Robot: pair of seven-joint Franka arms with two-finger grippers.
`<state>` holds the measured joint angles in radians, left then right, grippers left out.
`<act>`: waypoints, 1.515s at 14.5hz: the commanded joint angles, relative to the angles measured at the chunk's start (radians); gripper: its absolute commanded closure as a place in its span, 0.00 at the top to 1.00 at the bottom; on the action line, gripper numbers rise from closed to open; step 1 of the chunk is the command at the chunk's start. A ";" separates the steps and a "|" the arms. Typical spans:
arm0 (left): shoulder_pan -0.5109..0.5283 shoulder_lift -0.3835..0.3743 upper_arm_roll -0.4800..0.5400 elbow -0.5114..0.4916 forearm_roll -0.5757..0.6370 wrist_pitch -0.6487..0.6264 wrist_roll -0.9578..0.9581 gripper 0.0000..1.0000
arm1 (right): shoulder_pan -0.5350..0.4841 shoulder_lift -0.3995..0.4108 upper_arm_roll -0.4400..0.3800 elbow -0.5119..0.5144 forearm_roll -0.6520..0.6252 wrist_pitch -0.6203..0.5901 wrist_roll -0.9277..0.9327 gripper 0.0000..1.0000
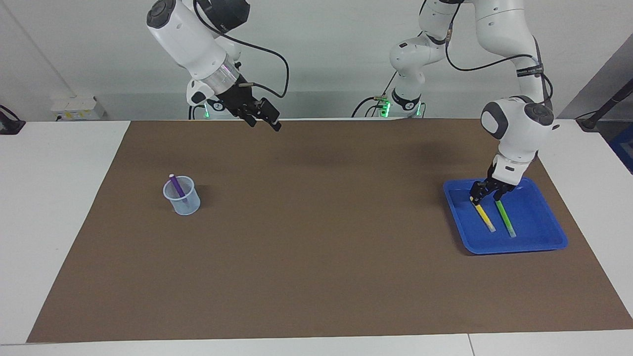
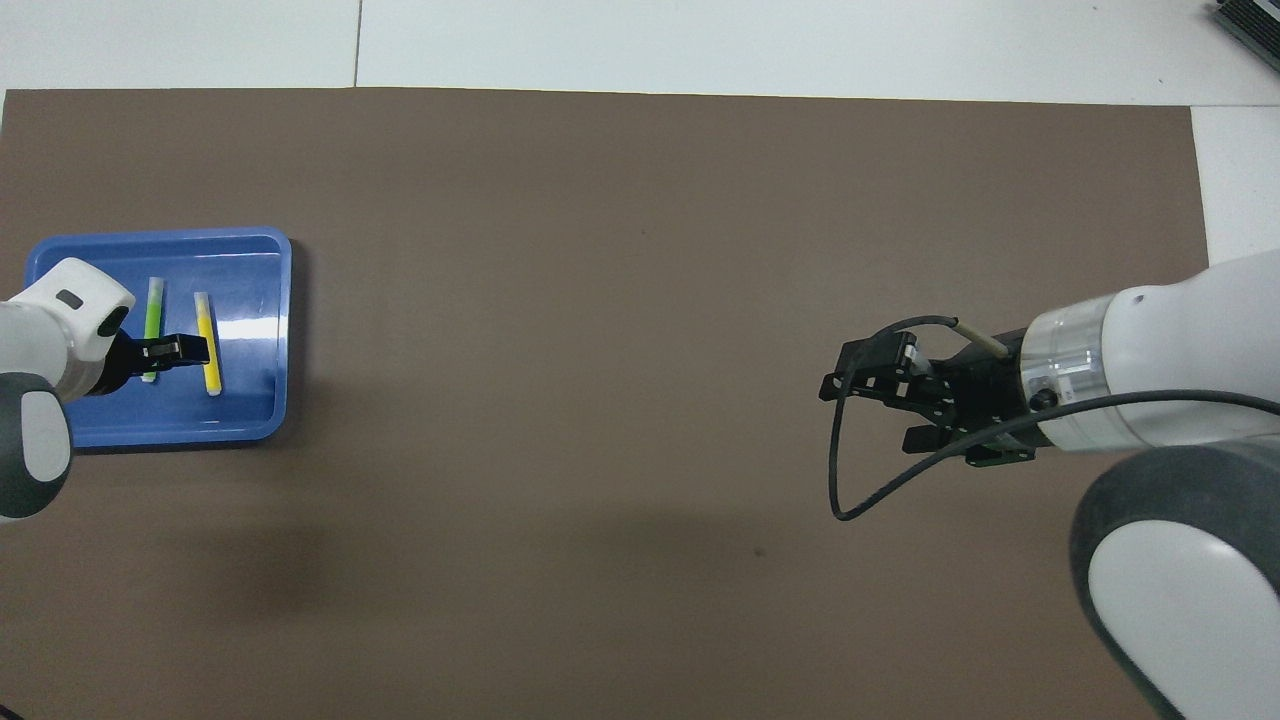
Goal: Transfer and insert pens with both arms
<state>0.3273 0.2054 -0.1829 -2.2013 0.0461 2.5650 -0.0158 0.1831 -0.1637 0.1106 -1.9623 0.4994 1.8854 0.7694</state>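
A yellow pen (image 1: 483,214) (image 2: 207,340) and a green pen (image 1: 505,218) (image 2: 153,312) lie side by side in a blue tray (image 1: 515,249) (image 2: 160,234) at the left arm's end of the table. My left gripper (image 1: 484,196) (image 2: 186,349) is open and low in the tray, at the yellow pen's end nearest the robots. Whether it touches the pen I cannot tell. A purple pen (image 1: 176,186) leans in a clear cup (image 1: 183,203) at the right arm's end. My right gripper (image 1: 267,123) (image 2: 868,405) hangs open and empty, high over the mat. In the overhead view the right arm hides the cup.
A brown mat (image 1: 316,257) (image 2: 640,250) covers most of the white table. A loose black cable (image 2: 850,490) loops from the right arm's wrist. The two arm bases stand at the robots' edge of the table.
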 commanded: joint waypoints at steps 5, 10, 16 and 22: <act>0.012 0.026 -0.007 -0.008 -0.006 0.053 -0.003 0.72 | 0.029 -0.031 0.000 -0.046 0.027 0.050 0.047 1.00; 0.013 0.029 -0.006 -0.008 -0.006 0.057 0.007 0.71 | 0.027 -0.031 0.000 -0.044 0.027 0.052 0.047 1.00; -0.004 0.045 -0.007 0.018 -0.006 0.057 0.013 0.70 | 0.027 -0.031 0.000 -0.044 0.027 0.052 0.045 1.00; -0.010 0.069 -0.007 0.090 0.001 -0.003 0.014 0.68 | 0.026 -0.031 0.000 -0.044 0.027 0.052 0.045 1.00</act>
<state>0.3278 0.2418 -0.1962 -2.1637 0.0462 2.5950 -0.0130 0.2140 -0.1659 0.1084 -1.9729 0.4996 1.9121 0.8065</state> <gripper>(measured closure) 0.304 0.000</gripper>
